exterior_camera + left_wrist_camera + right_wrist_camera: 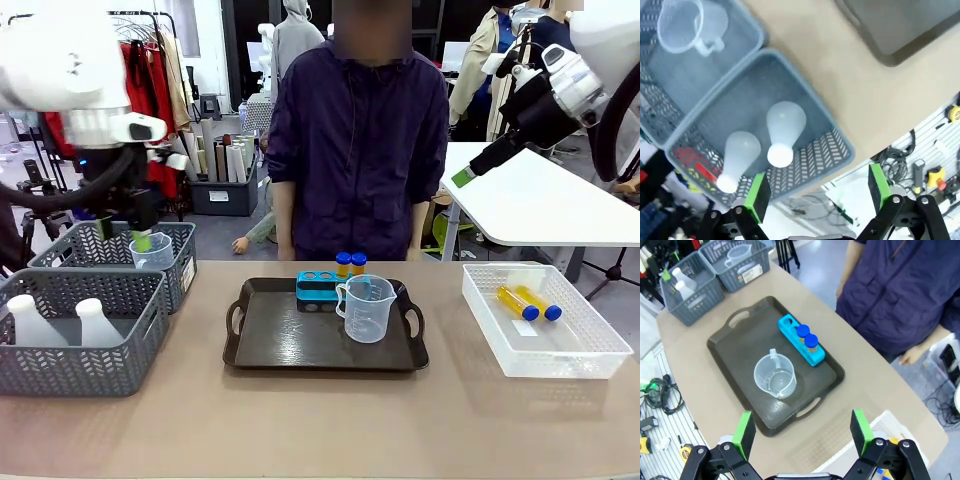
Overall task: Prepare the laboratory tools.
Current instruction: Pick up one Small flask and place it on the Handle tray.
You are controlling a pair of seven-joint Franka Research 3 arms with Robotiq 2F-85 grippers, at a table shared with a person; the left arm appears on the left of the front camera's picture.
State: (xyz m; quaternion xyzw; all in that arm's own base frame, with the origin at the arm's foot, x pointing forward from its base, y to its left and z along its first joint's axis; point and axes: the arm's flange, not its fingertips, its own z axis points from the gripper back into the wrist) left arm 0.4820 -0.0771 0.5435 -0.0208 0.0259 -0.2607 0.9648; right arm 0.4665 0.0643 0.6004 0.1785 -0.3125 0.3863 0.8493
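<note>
Hovers with left jaws wide apart and empty over two conical flasks point(785, 130) standing in the near grey basket point(837, 147); holds right jaws apart, empty, high over the tray point(737, 357). Could catch the basket wall or tip a tapered flask if lowered off-centre. Counted: two flasks, two beakers point(367, 308) (far grey basket point(182, 245), tray), one blue rack point(318, 290) with two tubes point(350, 263), two more in the white basket point(612, 352) on the bench point(320, 425).

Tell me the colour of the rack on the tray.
The rack is bright blue, clearest in the right wrist view.
</note>
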